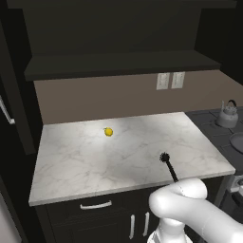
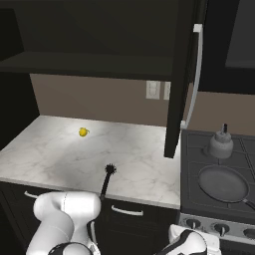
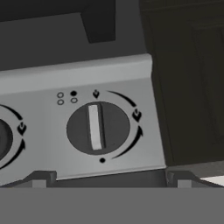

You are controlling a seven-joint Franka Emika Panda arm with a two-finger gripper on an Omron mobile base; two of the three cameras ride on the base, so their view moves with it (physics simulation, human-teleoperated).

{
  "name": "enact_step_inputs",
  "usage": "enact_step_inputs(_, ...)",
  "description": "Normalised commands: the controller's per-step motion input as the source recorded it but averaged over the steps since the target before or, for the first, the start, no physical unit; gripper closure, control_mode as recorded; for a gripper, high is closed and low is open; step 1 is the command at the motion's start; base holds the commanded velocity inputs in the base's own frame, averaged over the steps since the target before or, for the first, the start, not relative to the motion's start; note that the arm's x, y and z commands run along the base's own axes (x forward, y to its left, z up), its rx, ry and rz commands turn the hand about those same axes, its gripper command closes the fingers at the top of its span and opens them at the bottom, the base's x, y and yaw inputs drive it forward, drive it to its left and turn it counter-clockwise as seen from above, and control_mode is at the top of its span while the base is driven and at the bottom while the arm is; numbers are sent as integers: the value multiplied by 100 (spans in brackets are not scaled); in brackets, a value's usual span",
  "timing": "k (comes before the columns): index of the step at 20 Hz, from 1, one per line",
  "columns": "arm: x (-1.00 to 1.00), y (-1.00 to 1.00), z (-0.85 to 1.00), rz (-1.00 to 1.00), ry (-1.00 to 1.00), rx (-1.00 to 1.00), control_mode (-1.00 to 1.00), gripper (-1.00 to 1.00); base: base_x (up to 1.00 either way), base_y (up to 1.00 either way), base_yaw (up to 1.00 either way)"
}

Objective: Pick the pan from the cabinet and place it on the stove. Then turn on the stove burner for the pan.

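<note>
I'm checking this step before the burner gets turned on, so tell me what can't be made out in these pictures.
- Round dark grey pan on the black cooktop: handle cut off by the right base view's edge.
- Gripper: hand view shows just its tips, spread open before the dark round knob.
- Neighbouring knob: cut by the hand view's left edge.

one pan [image 2: 223, 183], one kettle [image 2: 221, 142], one lemon [image 2: 83, 132]

Stove panel markings, no readable words

The silver-grey stove control panel [image 3: 78, 78] carries no lettering or numbers: around the round dark knob [image 3: 98, 128] with its pale bar are small black flame symbols, curved arc marks, a dot below, and four little burner-position circles.
</note>
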Motion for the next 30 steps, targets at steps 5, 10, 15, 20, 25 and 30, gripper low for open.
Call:
enact_step_inputs(5,5,-3,-13,0,0,0,-100,-100,0,0,0)
enact_step_inputs(10,6,-2,-12,0,0,0,-100,-100,0,0,0)
enact_step_inputs(15,7,0,-10,0,0,0,-100,-100,0,0,0)
enact_step_inputs(20,8,0,-8,0,0,0,-100,-100,0,0,0)
enact_step_inputs(25,9,0,-6,0,0,0,-100,-100,0,0,0)
enact_step_inputs(30,3,0,-7,0,0,0,-100,-100,0,0,0)
